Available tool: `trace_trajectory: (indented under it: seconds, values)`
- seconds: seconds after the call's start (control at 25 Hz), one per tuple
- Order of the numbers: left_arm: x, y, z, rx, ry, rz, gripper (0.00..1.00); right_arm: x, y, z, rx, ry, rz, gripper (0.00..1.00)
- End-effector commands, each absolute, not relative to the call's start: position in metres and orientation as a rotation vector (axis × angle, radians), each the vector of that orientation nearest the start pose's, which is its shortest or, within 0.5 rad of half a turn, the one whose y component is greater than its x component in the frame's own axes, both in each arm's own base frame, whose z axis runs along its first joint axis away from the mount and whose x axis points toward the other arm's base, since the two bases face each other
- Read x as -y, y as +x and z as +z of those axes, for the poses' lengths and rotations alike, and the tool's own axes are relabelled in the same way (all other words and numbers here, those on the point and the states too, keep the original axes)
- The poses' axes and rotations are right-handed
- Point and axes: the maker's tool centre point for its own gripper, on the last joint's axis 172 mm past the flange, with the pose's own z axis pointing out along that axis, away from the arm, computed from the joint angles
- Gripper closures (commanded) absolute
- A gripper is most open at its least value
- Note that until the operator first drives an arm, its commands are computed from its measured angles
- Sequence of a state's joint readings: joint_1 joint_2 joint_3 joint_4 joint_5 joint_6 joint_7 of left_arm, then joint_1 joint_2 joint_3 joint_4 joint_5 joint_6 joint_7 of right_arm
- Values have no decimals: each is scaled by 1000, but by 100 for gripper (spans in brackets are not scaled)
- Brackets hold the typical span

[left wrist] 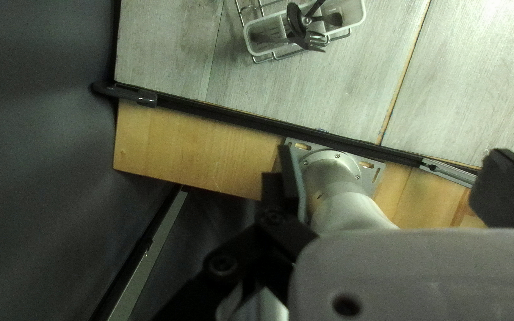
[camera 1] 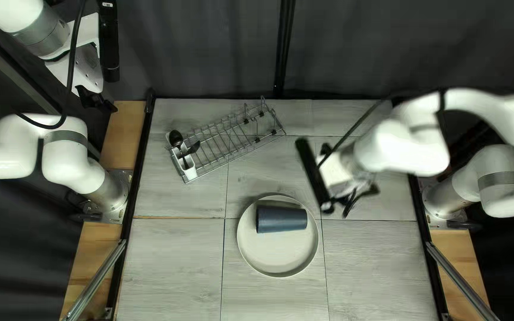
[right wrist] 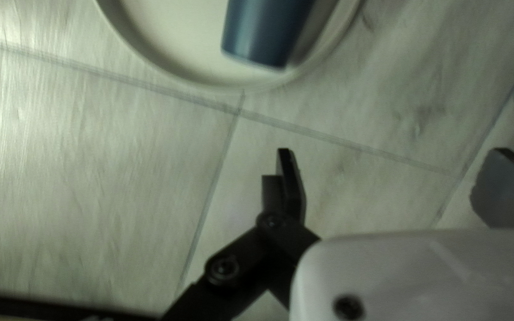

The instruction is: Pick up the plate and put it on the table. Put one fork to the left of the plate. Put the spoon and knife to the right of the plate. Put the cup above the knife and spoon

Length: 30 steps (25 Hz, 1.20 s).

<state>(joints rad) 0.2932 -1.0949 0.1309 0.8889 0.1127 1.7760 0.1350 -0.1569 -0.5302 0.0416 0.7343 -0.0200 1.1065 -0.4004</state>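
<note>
My right gripper (camera 1: 361,199), open and empty, hangs over the table to the right of the plate (camera 1: 278,252) in the top left view. The blue cup (camera 1: 282,219) lies on its side in that plate. My right gripper (right wrist: 391,172) has the plate (right wrist: 174,41) and cup (right wrist: 263,30) ahead of it. Beyond the table's left edge, my left gripper (camera 1: 97,102) is raised. In its wrist view the left gripper (left wrist: 391,172) is open with nothing held. Ahead are a fork (left wrist: 313,41) and spoons (left wrist: 296,21) in a white holder (left wrist: 256,47). I cannot tell out a knife.
A wire dish rack (camera 1: 233,139) stands at the back left of the table (camera 1: 168,255), with the cutlery holder (camera 1: 190,172) at its left end. A dark rail (left wrist: 221,113) runs along the table's left edge, beside my left arm's base (left wrist: 328,172).
</note>
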Motion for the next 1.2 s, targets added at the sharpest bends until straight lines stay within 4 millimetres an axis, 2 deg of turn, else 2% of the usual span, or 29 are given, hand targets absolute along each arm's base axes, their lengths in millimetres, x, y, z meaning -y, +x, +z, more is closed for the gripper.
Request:
trace_trajectory:
  seconds: [0.04, 0.32, 0.4, 0.44, 0.48, 0.52, 0.92, 0.96, 1.0, 1.04, 1.08, 1.12, 1.2]
  values:
    - [-106, 148, 405, 407, -3059, -306, 0, 74, 332, 296, 381, -3227, -209, 0]
    - [-106, 148, 405, 407, -3059, -306, 0, 74, 332, 296, 381, -3227, -209, 0]
    - [-90, 184, 390, 404, -3010, -353, 0, 74, 332, 296, 381, -3227, -209, 0]
    - [-81, 211, 368, 376, -2976, -365, 0, 74, 332, 296, 381, -3227, -209, 0]
    - [-70, 256, 329, 311, -2911, -386, 0, 74, 332, 296, 381, -3227, -209, 0]
    - [-64, 282, 308, 266, -2879, -398, 0, 74, 332, 296, 381, -3227, -209, 0]
    - [-64, 282, 308, 266, -2879, -398, 0, 74, 332, 296, 381, -3227, -209, 0]
    - [-67, 296, 297, 287, -2890, -397, 0, 74, 332, 296, 381, -3227, -209, 0]
    - [-71, 324, 279, 282, -2873, -378, 0, 74, 332, 296, 381, -3227, -209, 0]
    - [-73, 343, 266, 277, -2857, -369, 0, 74, 332, 296, 381, -3227, -209, 0]
    - [-77, 387, 236, 253, -2814, -360, 0, 74, 332, 296, 381, -3227, -209, 0]
    - [-78, 393, 231, 244, -2795, -360, 0, 74, 332, 296, 381, -3227, -209, 0]
    - [-86, 393, 227, 192, -2721, -369, 0, 74, 332, 296, 381, -3227, -209, 0]
